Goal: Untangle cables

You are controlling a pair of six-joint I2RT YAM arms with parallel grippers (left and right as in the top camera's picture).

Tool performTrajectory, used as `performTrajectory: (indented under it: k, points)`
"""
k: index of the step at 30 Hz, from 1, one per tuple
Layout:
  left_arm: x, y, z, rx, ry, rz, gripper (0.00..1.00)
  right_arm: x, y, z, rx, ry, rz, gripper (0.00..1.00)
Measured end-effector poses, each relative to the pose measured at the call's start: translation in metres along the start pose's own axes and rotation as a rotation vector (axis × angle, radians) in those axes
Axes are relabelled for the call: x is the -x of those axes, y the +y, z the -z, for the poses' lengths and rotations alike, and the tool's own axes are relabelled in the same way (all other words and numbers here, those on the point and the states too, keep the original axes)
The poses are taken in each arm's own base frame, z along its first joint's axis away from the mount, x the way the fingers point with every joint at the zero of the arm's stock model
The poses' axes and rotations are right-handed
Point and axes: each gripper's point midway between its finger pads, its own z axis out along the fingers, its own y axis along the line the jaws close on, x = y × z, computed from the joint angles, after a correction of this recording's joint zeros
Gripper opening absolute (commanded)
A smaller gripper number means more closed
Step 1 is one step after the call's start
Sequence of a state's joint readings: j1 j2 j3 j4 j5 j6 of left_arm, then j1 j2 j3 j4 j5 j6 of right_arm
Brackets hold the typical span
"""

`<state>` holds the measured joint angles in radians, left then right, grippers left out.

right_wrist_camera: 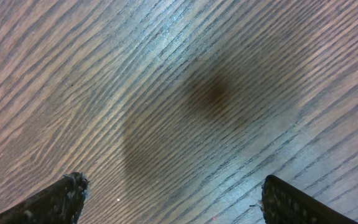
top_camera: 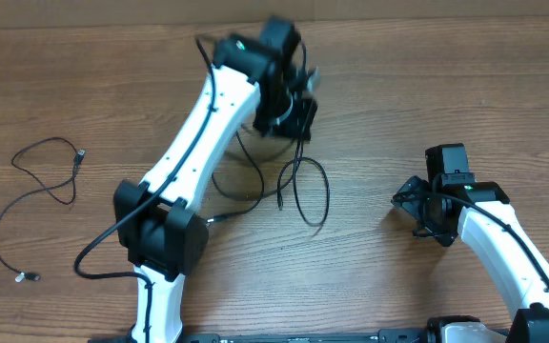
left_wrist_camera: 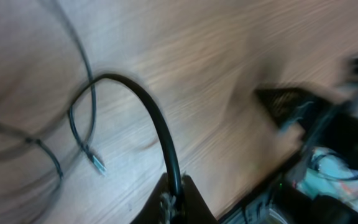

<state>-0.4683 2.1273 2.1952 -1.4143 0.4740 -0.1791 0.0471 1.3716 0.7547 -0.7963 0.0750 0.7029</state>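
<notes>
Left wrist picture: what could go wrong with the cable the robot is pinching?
The left fingers pinch one cable, and the view is blurred, as if moving fast, so it might slip out. The loose loops nearby could get dragged along and pull tighter. The right fingers are open over bare wood, apart from them, so nothing pins the loops down.

Wood-grain table (top_camera: 427, 86): black cables (top_camera: 328, 195) centre, single cable (top_camera: 77, 157) left.

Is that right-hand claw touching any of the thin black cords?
Apart. The overhead view shows bare table between the right gripper and the nearest cable.
</notes>
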Motion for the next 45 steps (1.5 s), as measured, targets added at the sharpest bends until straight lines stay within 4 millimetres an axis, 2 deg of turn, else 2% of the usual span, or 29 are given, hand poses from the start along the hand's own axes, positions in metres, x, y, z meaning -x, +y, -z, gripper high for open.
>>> performTrajectory:
  k: [3,5,9,12,15,18,21,24,28,31,33,35,36,37,39,42,45]
  points:
    - [0.026,-0.027,0.053,-0.005,-0.164,-0.103,0.04,0.000,0.000,0.000,0.001,0.000,0.001,0.88]
    - [0.036,-0.043,0.089,-0.003,-0.272,-0.161,0.04,0.000,0.000,0.000,0.000,0.000,0.000,0.88]
    - [0.046,-0.066,0.167,0.020,-0.509,-0.255,0.04,0.000,0.000,0.000,0.001,0.000,0.000,0.88]
    - [0.043,-0.073,0.222,0.042,-0.675,-0.292,0.04,0.000,0.000,0.000,0.001,0.000,0.000,0.88]
    - [0.035,-0.068,0.275,0.078,-0.828,-0.295,0.04,0.000,0.000,0.000,0.001,0.000,0.001,0.88]
    - [0.023,-0.055,0.319,0.124,-0.939,-0.275,0.04,0.000,0.000,0.000,0.001,-0.001,0.000,0.88]
    - [0.007,-0.038,0.355,0.179,-1.022,-0.234,0.04,0.000,0.000,0.000,0.001,0.000,0.000,0.88]
    - [-0.010,-0.012,0.388,0.269,-1.098,-0.164,0.04,0.000,0.000,0.000,0.000,0.000,0.001,0.88]
    - [-0.027,0.029,0.407,0.400,-1.120,-0.028,0.04,0.000,0.000,0.000,0.000,0.000,0.001,0.88]
    - [-0.040,0.065,0.409,0.481,-1.093,0.125,0.04,0.000,0.001,0.000,0.005,-0.002,0.001,0.89]
    - [-0.045,0.078,0.406,0.504,-1.070,0.189,0.04,0.002,0.012,0.000,0.057,0.001,0.036,0.89]
    - [-0.043,0.084,0.400,0.501,-1.047,0.220,0.04,0.001,0.037,0.003,0.187,0.018,0.129,0.89]
    - [-0.041,0.085,0.397,0.493,-1.039,0.224,0.04,-0.008,0.061,0.010,0.327,0.059,0.243,0.89]
    - [-0.039,0.086,0.394,0.480,-1.030,0.225,0.04,-0.010,0.065,0.012,0.349,0.066,0.259,0.90]
    - [-0.033,0.085,0.386,0.443,-1.009,0.227,0.04,-0.027,0.091,0.027,0.537,0.126,0.397,0.91]
    - [-0.026,0.088,0.377,0.416,-0.985,0.227,0.04,-0.041,0.106,0.040,0.669,0.167,0.489,0.91]
    - [-0.023,0.091,0.373,0.413,-0.970,0.233,0.04,-0.047,0.108,0.044,0.708,0.184,0.532,0.91]
